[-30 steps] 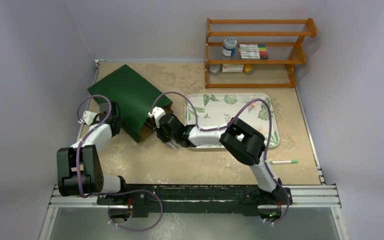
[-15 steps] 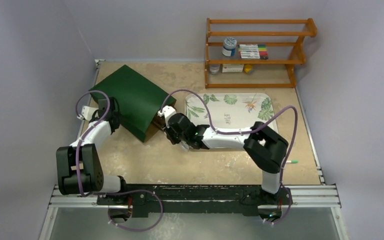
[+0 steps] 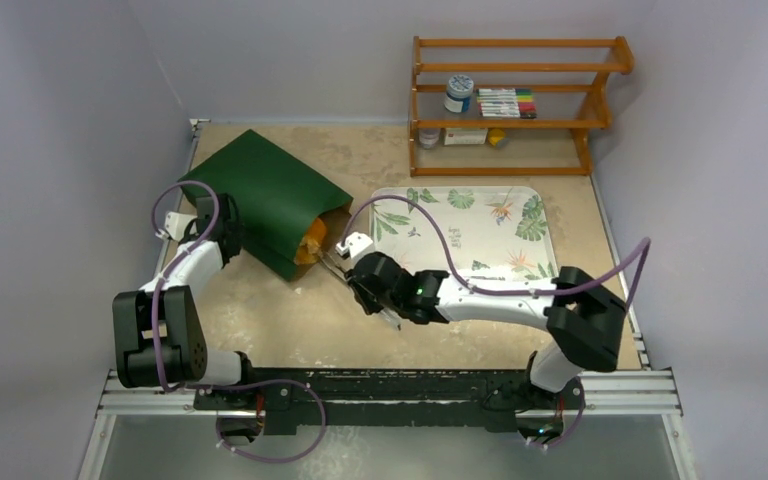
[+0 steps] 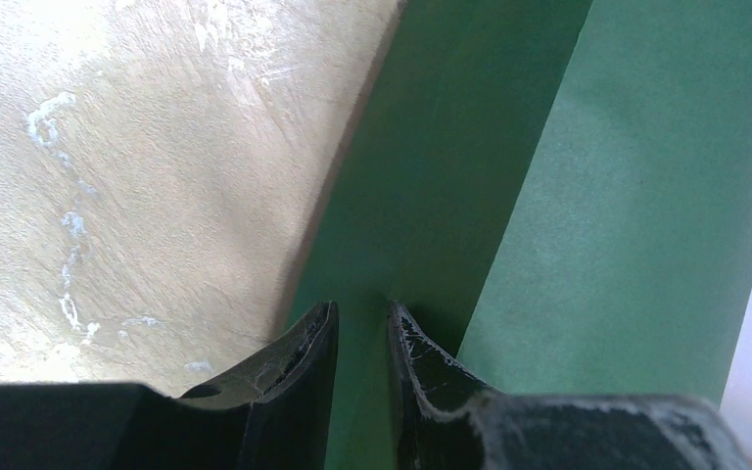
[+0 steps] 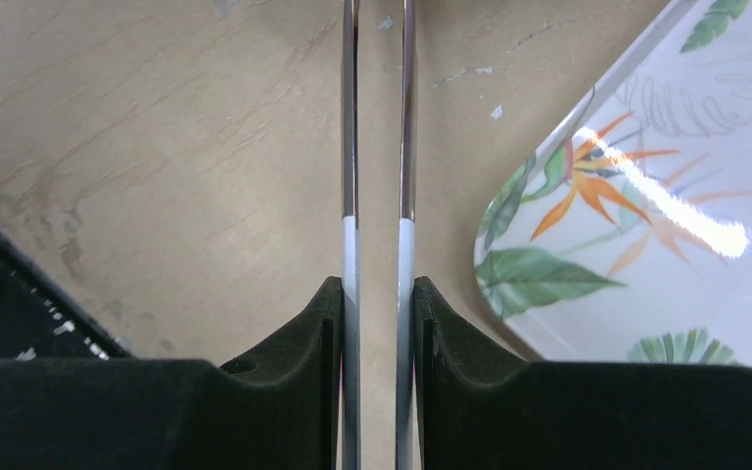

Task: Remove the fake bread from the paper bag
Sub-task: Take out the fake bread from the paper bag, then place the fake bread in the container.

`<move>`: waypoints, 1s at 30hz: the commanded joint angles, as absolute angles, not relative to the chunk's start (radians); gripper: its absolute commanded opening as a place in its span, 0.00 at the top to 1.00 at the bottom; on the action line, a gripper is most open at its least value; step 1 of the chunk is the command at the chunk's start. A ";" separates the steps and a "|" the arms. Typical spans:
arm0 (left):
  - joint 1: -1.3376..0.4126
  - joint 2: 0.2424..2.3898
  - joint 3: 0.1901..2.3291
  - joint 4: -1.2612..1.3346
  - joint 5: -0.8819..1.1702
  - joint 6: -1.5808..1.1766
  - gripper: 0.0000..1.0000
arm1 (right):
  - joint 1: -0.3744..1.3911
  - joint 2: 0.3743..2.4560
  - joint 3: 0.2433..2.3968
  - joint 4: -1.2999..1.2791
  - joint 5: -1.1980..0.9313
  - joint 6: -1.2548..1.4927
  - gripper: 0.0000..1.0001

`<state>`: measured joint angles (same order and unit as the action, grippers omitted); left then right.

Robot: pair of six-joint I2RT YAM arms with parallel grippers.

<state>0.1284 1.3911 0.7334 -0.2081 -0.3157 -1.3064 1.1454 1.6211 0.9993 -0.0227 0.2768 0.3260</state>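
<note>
**Two robot arms at a green paper bag, bread showing in its mouth**

Top view: A dark green paper bag [image 3: 260,195] lies on its side at the back left of the tan worktop [image 3: 290,320]. Its brown-lined mouth faces right and toward the arms. An orange piece of fake bread [image 3: 312,240] shows just inside that mouth. No other piece can be made out. The left claw [image 3: 228,238] sits at the bag's near left edge. The right arm stretches low across the worktop from the right. Its right claw [image 3: 355,275] carries thin metal tongs [image 3: 332,262], whose tips lie just beside the bag's mouth. A leaf-printed tray [image 3: 460,189] lies right of the bag. A wooden rack [image 3: 520,68] with a jar and markers stands behind the tray.

Left wrist view: The left claw [image 4: 360,313] is closed to a narrow gap, with green bag paper between its fingers. Bare worktop shows to the left.

Right wrist view: The right claw [image 5: 379,294] is clamped narrow on the two metal strips of the tongs, which run straight ahead over the worktop. A corner of the tray sits to the right. No bread is in view here.
</note>
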 commanded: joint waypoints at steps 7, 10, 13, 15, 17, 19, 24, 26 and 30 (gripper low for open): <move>0.124 1.386 0.784 -0.125 -0.283 -1.355 0.76 | 1.254 1.370 0.923 -0.224 0.440 0.539 0.97; 0.124 1.387 0.784 -0.116 -0.280 -1.366 0.76 | 1.276 1.306 0.917 -0.289 0.474 0.597 0.97; 0.124 1.392 0.785 -0.108 -0.277 -1.369 0.76 | 1.291 1.255 0.917 -0.342 0.508 0.653 0.98; 0.124 1.395 0.784 -0.105 -0.276 -1.370 0.76 | 1.296 1.225 0.922 -0.376 0.528 0.686 0.98; 0.124 1.398 0.783 -0.103 -0.278 -1.368 0.76 | 1.298 1.197 0.932 -0.396 0.548 0.716 0.98; 0.124 1.398 0.780 -0.099 -0.278 -1.367 0.76 | 1.299 1.172 0.943 -0.417 0.569 0.748 0.98; 0.124 1.405 0.782 -0.090 -0.278 -1.364 0.76 | 1.299 1.125 0.959 -0.457 0.601 0.802 0.98; 0.124 1.408 0.784 -0.086 -0.276 -1.363 0.76 | 1.299 1.115 1.002 -0.473 0.611 0.822 0.98; 0.124 1.412 0.787 -0.084 -0.278 -1.354 0.76 | 1.299 1.093 1.031 -0.497 0.630 0.857 0.99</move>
<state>0.1284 1.4086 0.7429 -0.1368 -0.2832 -1.3510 1.2957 1.1404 0.9463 -0.4999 0.5430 0.7849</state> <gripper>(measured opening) 0.243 0.286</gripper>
